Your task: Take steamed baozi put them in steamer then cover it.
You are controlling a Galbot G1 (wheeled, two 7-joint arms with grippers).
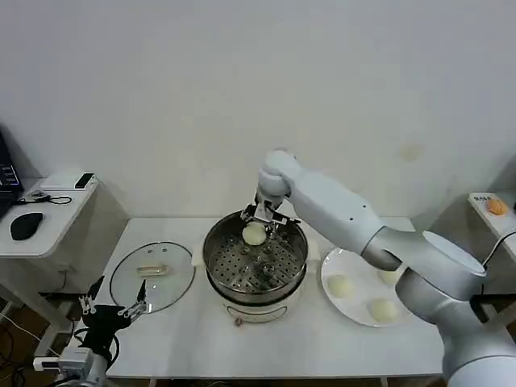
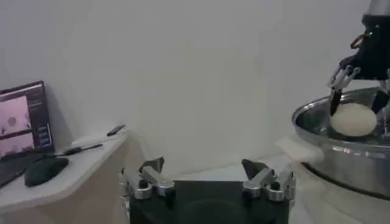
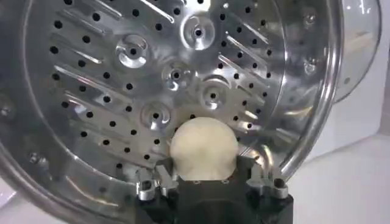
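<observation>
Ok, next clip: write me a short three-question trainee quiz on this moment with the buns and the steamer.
1. True or false: the right gripper is releasing a baozi into the steamer.
2. How many baozi lie on the white plate?
A. one
B. three
C. five
3. Fill in: the glass lid lies on the table to the steamer's ____ side, near the open left gripper.

Key:
1. True; the right wrist view shows the bun between the open fingers over the perforated tray.
2. B
3. left
</observation>
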